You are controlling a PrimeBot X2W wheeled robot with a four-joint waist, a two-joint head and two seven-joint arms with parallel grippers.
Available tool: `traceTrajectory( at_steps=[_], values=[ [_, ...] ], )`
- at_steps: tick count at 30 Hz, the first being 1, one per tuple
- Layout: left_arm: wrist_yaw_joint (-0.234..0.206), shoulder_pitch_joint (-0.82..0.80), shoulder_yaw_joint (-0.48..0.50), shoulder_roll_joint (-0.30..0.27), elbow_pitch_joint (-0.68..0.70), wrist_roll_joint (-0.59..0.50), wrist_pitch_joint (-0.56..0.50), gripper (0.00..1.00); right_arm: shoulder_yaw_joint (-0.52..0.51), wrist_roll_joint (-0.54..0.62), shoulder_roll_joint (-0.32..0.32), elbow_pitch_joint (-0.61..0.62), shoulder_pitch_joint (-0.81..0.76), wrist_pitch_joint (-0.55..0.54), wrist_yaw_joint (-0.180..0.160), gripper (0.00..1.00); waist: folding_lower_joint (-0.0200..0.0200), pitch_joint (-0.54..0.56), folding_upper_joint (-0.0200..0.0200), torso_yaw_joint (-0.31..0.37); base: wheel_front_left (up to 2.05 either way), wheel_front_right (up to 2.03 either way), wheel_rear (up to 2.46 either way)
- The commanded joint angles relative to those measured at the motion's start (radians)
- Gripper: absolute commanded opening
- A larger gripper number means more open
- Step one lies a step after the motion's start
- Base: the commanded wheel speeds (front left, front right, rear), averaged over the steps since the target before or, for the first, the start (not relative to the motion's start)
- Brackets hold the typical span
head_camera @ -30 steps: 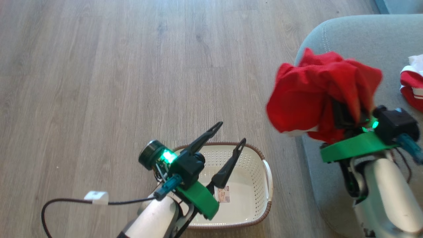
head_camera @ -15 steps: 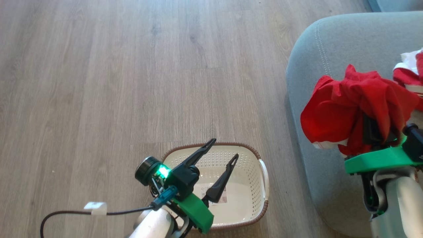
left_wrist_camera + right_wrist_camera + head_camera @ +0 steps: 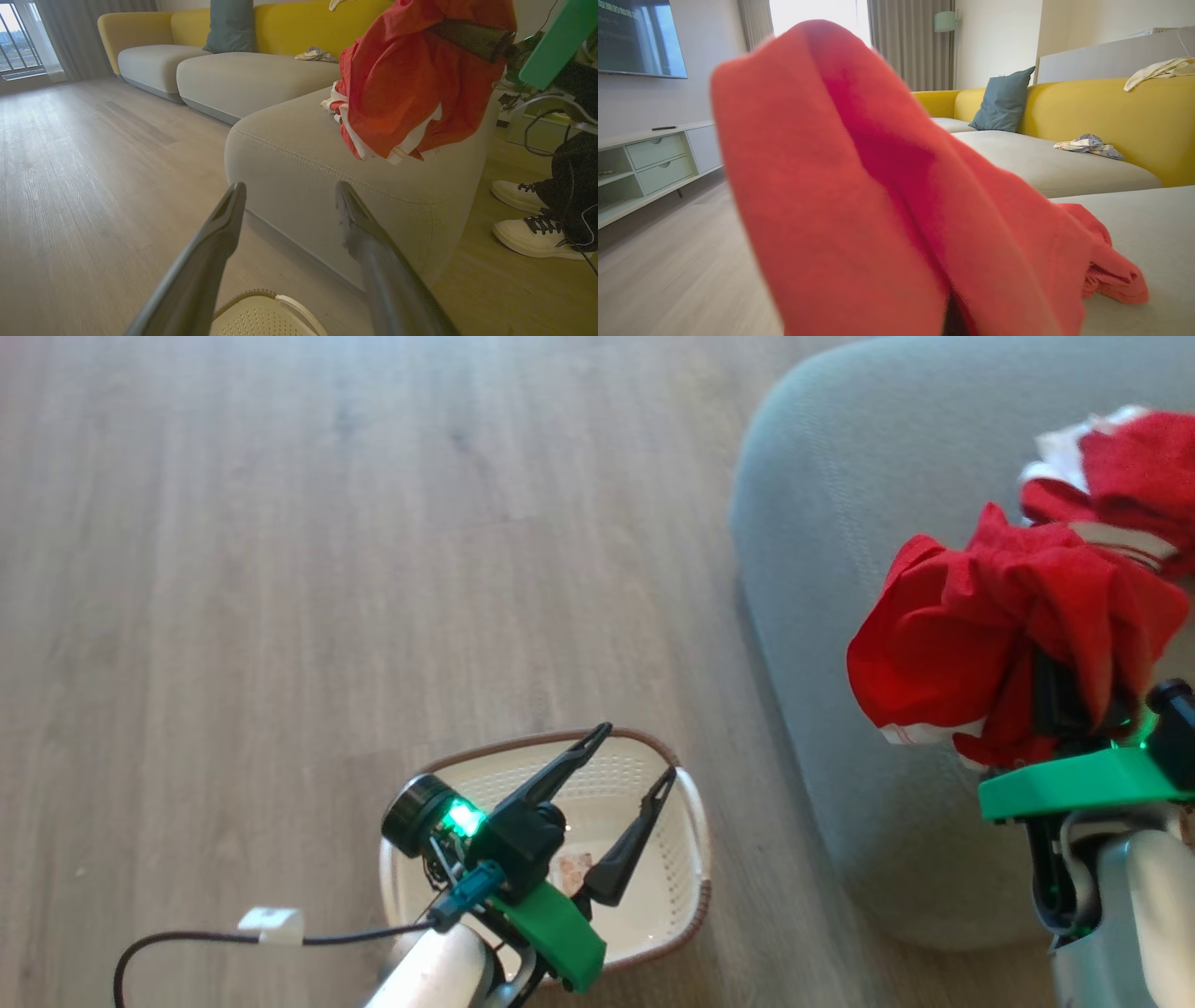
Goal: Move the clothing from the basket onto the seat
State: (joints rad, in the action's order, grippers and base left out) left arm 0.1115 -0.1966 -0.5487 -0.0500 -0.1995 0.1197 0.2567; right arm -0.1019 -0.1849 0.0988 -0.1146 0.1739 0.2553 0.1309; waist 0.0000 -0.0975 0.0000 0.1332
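Pale wood-plank floor [image 3: 280, 569] runs across the room to a long sofa with yellow backs [image 3: 299, 23], with a low white media cabinet [image 3: 654, 158] along the other wall. Nearest to me is the large grey-green upholstered seat [image 3: 840, 569], rounded at its corner, with a double-stitched seam.

The small cream perforated basket with a brown woven-look rim [image 3: 686, 859] stands on the floor beside the seat, not touching it, and a label sticker [image 3: 574, 868] shows on its bottom.

A crumpled red garment with white striped trim [image 3: 1120, 467] lies on the seat. A second red fabric garment [image 3: 962, 625], with a white edge at its lower hem, hangs bunched above the seat's cushion, draped over my right gripper [image 3: 1060, 695]. The cloth hides most of those fingers, but they seem clamped together on it. My left gripper [image 3: 639, 750] hovers above the basket with its fingers spread wide and nothing between them.

A person's white laced shoes [image 3: 532, 233] stand on the floor past the seat's end.
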Motion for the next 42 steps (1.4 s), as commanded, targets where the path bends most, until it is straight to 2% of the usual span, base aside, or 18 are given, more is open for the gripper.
traceTrajectory(
  at_steps=[1,11,19,25,32,38,42],
  values=[
    [0.002,-0.027,0.025,0.0,0.041,-0.015,0.005,1.0,0.013,0.006,0.003,0.042,0.035,0.006,0.0,0.0,0.0,-0.018,0.0,0.054,0.0,0.0,0.0],
    [0.007,-0.087,-0.009,0.0,0.048,-0.043,0.005,1.0,-0.044,0.002,-0.005,0.078,0.036,0.006,0.0,0.0,0.0,-0.11,0.0,0.255,0.0,0.0,0.0],
    [0.013,-0.124,-0.034,-0.001,0.043,-0.062,0.005,1.0,-0.109,-0.01,-0.027,0.098,0.018,0.006,0.0,0.0,0.0,-0.161,0.0,0.382,0.0,0.0,0.0],
    [0.017,-0.155,-0.075,-0.001,0.023,-0.057,0.005,1.0,-0.175,-0.023,-0.043,0.121,-0.014,0.006,0.0,0.0,0.0,-0.175,0.0,0.393,0.0,0.0,0.0],
    [0.019,-0.17,-0.089,-0.001,0.018,-0.045,0.005,1.0,-0.184,-0.019,-0.048,0.133,-0.014,0.006,0.0,0.0,0.0,-0.181,0.0,0.392,0.0,0.0,0.0],
    [0.019,-0.165,-0.074,-0.012,0.022,-0.052,0.005,1.0,-0.173,-0.006,-0.03,0.141,0.058,0.006,0.0,0.0,0.0,-0.206,0.0,0.391,0.0,0.0,0.0],
    [0.019,-0.169,-0.071,-0.033,0.026,-0.066,0.005,1.0,-0.187,-0.01,0.013,0.141,0.169,0.006,0.0,0.0,0.0,-0.254,0.0,0.384,0.0,0.0,0.0]
  ],
)
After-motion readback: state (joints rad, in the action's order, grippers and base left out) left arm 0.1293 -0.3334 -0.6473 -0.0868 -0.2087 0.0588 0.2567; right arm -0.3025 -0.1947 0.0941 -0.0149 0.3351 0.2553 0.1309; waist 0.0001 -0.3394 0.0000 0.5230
